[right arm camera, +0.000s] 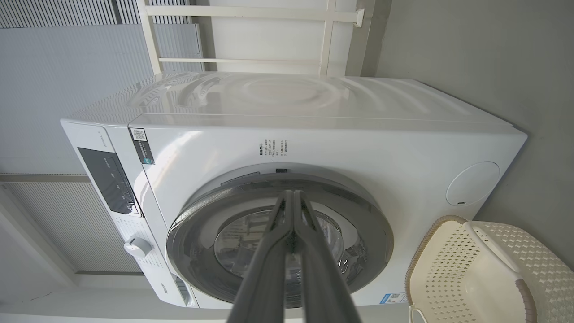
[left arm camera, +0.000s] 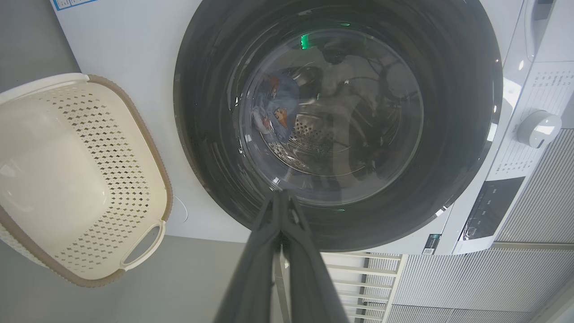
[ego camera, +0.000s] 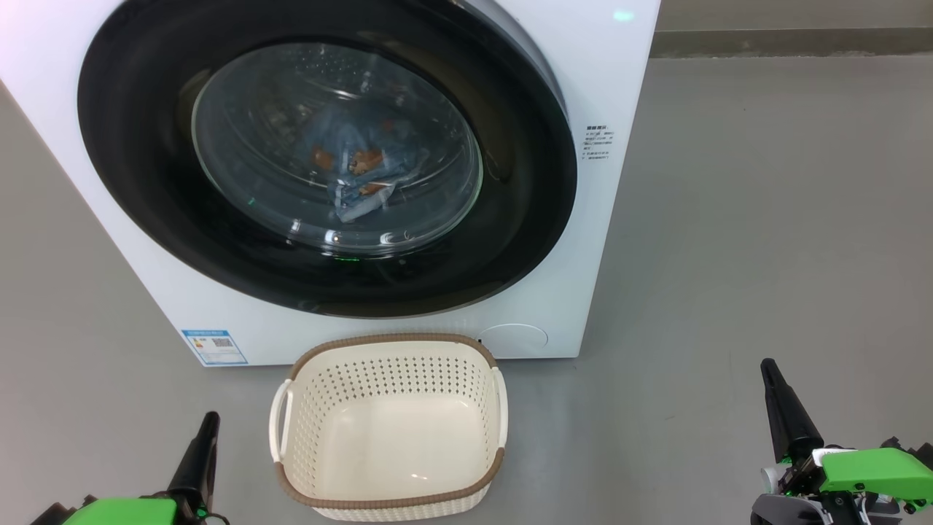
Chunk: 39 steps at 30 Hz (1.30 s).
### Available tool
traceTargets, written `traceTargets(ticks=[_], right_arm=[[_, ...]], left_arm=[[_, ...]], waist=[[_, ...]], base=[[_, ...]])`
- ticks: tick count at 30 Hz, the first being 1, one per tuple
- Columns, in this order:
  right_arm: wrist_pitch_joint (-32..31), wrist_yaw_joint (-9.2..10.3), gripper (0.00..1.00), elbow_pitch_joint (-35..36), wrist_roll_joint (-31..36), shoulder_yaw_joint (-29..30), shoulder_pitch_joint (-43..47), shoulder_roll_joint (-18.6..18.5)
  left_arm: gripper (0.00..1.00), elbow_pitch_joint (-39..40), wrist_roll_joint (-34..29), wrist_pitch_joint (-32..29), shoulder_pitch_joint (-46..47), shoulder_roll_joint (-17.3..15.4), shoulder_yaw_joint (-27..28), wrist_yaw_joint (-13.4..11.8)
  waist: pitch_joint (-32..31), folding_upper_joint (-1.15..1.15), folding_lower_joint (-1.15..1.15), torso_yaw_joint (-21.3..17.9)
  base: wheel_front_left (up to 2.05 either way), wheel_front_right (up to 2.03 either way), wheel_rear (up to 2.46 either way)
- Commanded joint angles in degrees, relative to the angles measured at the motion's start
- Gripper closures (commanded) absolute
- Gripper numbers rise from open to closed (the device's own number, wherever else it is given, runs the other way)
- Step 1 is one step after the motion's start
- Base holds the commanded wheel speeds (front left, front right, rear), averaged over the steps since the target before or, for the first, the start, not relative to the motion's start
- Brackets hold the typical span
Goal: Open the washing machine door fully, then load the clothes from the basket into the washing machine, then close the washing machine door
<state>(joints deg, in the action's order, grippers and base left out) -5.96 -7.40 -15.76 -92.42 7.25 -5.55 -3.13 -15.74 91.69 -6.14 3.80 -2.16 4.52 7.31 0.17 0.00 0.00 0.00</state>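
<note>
The white washing machine (ego camera: pixel 598 87) stands ahead with its round black-ringed door (ego camera: pixel 146 146) closed flat against the front. Through the glass I see the clothes (ego camera: pixel 361 171), blue fabric with orange prints, lying in the drum. The cream basket (ego camera: pixel 390 430) sits on the floor in front of the machine, with nothing inside. My left gripper (ego camera: pixel 210 417) is shut at the lower left, left of the basket. My right gripper (ego camera: pixel 767 363) is shut at the lower right, well clear of the basket. Both hold nothing. The door (left arm camera: pixel 202 134) and clothes (left arm camera: pixel 280 110) also show in the left wrist view.
Grey floor (ego camera: pixel 765 219) stretches to the right of the machine. A blue label (ego camera: pixel 213 348) sits at the machine's lower left corner and a round cap (ego camera: pixel 512 340) at its lower right. The control panel and knob (right arm camera: pixel 136 247) are on the machine's top strip.
</note>
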Motion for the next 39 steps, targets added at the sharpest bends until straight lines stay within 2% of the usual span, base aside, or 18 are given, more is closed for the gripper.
traceTargets(ticks=[1, 39], right_arm=[[-0.2, -0.09, 1.0, 1.8, 0.0, -1.1, -0.6, 0.0], [-0.4, -0.09, 1.0, 1.7, 0.1, -0.9, -0.6, 0.1]], left_arm=[[1.0, 1.7, 0.5, -0.4, 2.4, -0.7, 2.0, 0.2], [1.0, 1.7, 0.4, -0.4, 2.4, -0.7, 2.0, 0.2]], waist=[[0.0, 0.0, 0.0, 0.0], [0.0, 0.0, 0.0, 0.0]], base=[[0.0, 0.0, 0.0], [0.0, 0.0, 0.0]])
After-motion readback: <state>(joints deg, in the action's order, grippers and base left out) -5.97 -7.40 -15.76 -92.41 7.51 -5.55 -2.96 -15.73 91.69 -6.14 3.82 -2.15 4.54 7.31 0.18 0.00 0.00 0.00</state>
